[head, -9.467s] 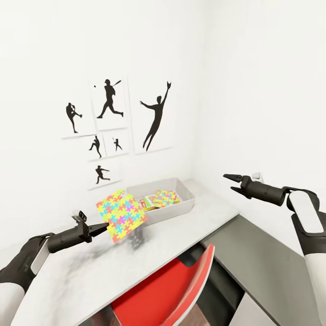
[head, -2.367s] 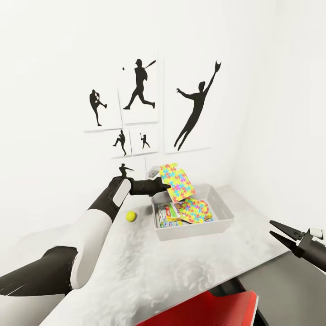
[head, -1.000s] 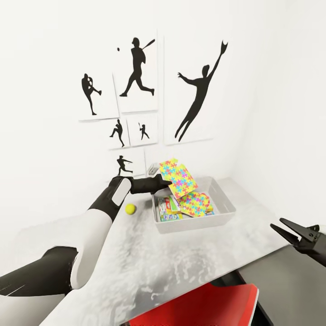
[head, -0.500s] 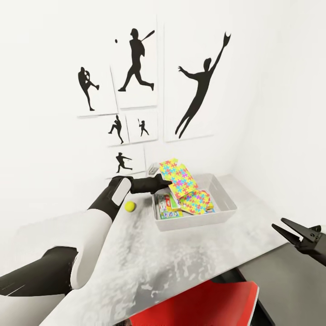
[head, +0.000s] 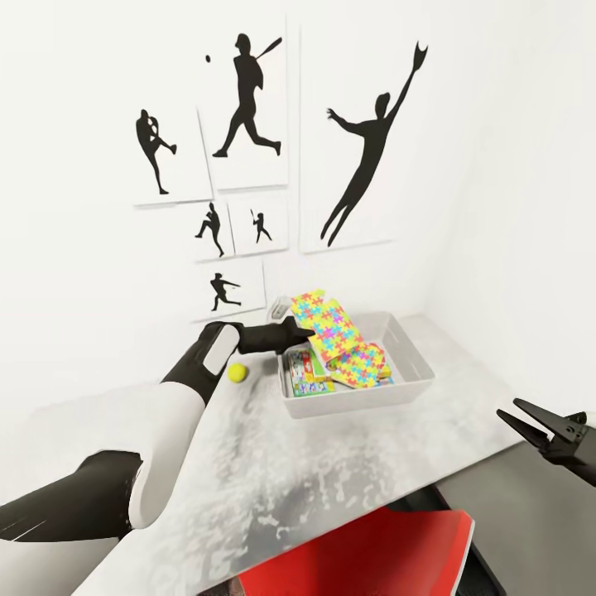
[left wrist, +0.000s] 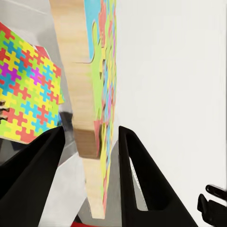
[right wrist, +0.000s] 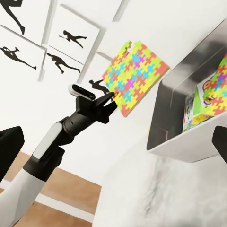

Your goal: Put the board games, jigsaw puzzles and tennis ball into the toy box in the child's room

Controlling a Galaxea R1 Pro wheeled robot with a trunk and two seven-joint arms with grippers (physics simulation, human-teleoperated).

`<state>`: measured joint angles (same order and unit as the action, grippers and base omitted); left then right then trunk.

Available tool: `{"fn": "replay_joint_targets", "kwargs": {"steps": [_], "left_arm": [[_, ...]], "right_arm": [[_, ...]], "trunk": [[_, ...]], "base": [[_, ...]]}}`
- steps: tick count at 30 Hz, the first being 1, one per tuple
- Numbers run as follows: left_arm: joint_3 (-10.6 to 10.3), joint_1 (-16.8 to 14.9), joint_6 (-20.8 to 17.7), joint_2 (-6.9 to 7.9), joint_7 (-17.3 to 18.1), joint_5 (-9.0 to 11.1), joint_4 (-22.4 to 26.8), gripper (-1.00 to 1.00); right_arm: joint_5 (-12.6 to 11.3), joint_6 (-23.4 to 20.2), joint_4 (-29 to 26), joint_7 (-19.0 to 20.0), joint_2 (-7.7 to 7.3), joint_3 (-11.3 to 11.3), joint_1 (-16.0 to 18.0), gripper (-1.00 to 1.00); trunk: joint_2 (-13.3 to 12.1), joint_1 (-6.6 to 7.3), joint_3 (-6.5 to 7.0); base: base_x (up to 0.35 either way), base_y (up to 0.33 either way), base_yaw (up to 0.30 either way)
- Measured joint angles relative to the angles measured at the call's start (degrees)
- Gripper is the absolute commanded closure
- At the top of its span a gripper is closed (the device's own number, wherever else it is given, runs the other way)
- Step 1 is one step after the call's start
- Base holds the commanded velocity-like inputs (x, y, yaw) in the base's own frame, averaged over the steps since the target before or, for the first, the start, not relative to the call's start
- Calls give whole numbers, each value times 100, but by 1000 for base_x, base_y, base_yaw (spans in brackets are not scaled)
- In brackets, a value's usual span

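Observation:
My left gripper (head: 303, 332) is shut on one edge of a jigsaw puzzle (head: 326, 324), which hangs tilted over the left part of the toy box (head: 358, 402). In the left wrist view the panel (left wrist: 94, 118) stands edge-on between the fingers (left wrist: 142, 179). A second jigsaw puzzle (head: 364, 367) and a printed board game (head: 304, 375) lie inside the box. The tennis ball (head: 237, 372) rests on the table (head: 331, 472), just left of the box and under my left forearm. My right gripper (head: 530, 423) is open and empty at the table's right edge.
White walls close in behind and to the right of the box, with black sports-silhouette pictures (head: 364, 141) on the back wall. A red chair (head: 372, 555) sits under the table's front edge. The dark grey table top (head: 513, 513) joins on the right.
Over the last second the view has shifted slightly; the left gripper still holds the puzzle over the box. Since 9.5 s ago it carried the puzzle there from over the table left of the box.

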<state>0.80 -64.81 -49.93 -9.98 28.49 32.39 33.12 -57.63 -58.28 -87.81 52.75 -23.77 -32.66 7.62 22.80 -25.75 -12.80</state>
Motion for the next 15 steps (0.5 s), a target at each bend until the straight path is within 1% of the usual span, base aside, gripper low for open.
{"fn": "replay_joint_targets", "kwargs": {"steps": [1, 2, 5, 6, 10, 11, 12, 15], "left_arm": [[0, 0, -2, 0, -70, 123, 1, 100], [-1, 0, -2, 0, -104, 164, 1, 100], [-1, 0, -1, 0, -447, 474, 0, 100], [-1, 0, -2, 0, -526, 548, 3, 100], [-1, 0, -5, 0, -1155, 1190, 16, 100], [-2, 0, -3, 0, -1304, 1315, 18, 100], [-2, 0, 0, 0, -1438, 1399, 18, 100], [-6, 0, 4, 0, -1648, 1514, 19, 100]], "right_arm": [[0, 1, 0, -1, 2, 0, 3, -100], [0, 1, 0, -1, 3, 1, 3, -100], [0, 2, 0, -1, 4, 1, 5, -100], [0, 2, 0, -1, 4, 1, 5, -100], [6, 4, 0, -7, 4, 1, 6, -100], [7, 4, 0, -8, 4, 1, 6, -100], [8, 4, 0, -8, 4, 1, 6, -100], [8, 4, 0, -9, 5, 1, 6, -100]], "trunk": [[0, 0, -9], [0, 0, -19], [0, 0, -48], [0, 0, -57], [0, 0, -95], [0, 0, -105], [0, 0, -114], [0, 0, -142]], "base": [[0, 0, 0], [0, 0, 0], [0, 0, 0], [0, 0, 0], [0, 0, 0], [0, 0, 0], [0, 0, 0], [0, 0, 0]]}}
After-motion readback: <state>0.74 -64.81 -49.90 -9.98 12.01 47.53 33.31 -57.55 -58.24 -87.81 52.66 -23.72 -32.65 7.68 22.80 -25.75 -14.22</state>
